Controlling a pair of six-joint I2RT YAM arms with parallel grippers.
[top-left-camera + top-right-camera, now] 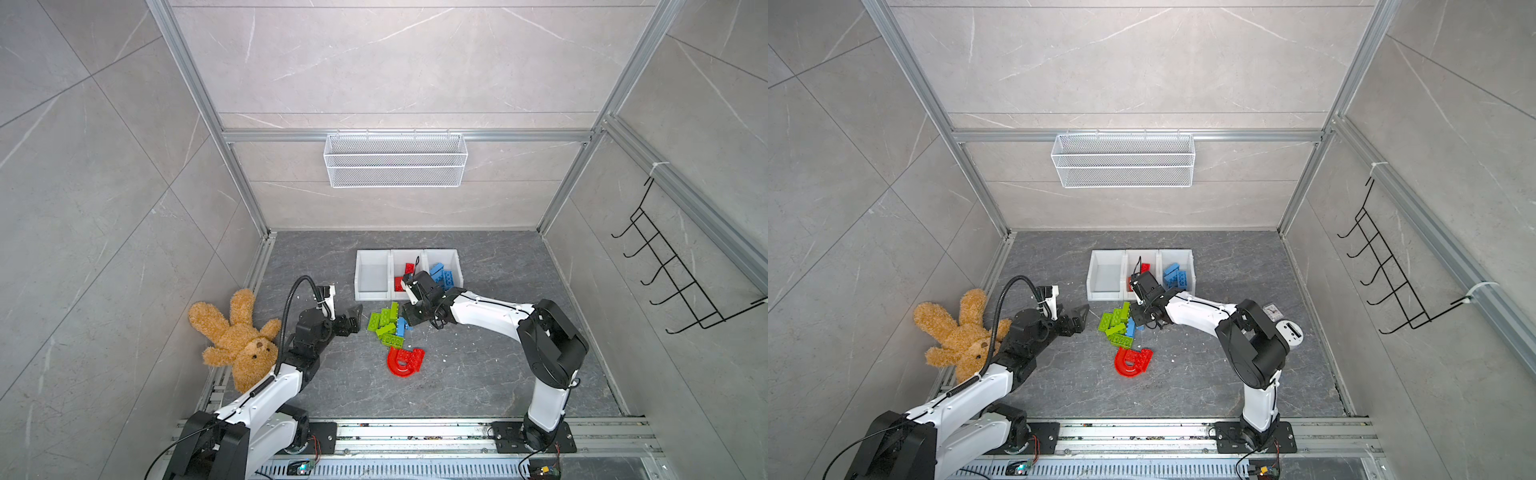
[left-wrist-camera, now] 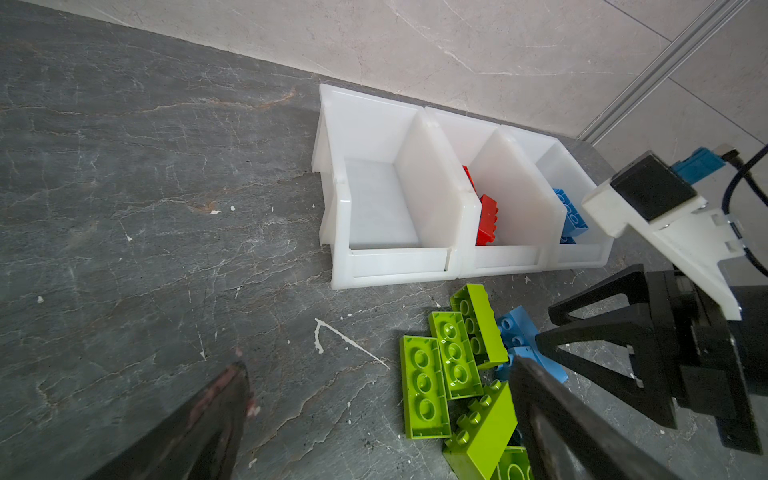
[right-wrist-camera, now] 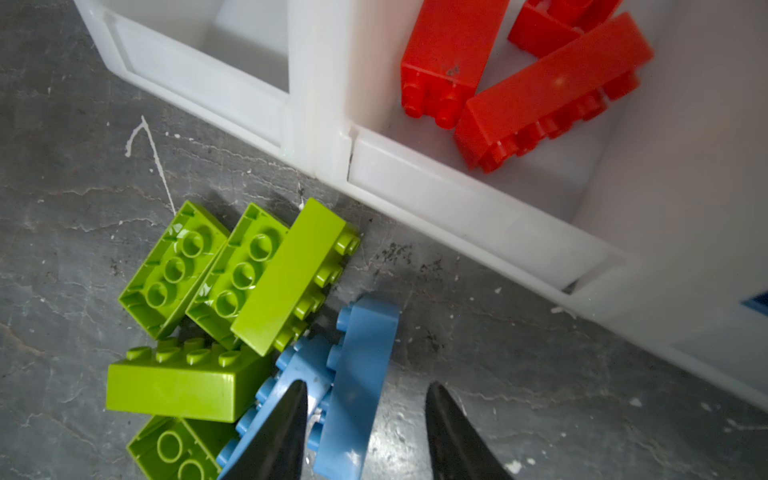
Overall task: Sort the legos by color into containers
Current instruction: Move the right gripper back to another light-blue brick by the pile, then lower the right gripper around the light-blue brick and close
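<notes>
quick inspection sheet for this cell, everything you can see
surface: dark stone top, white flecks and scratches
job's things: left bin empty; middle bin holds red bricks; right bin holds blue bricks; green bricks, loose blue bricks and red arch unsorted on the top
clutter: teddy beside the left arm
grippers: left gripper jaws wide, empty; right gripper jaws open astride one loose blue brick
cables: black hose arching over the left arm; thin cable at the right wrist
surroundings: mesh basket and hook rack on tiled walls
</notes>
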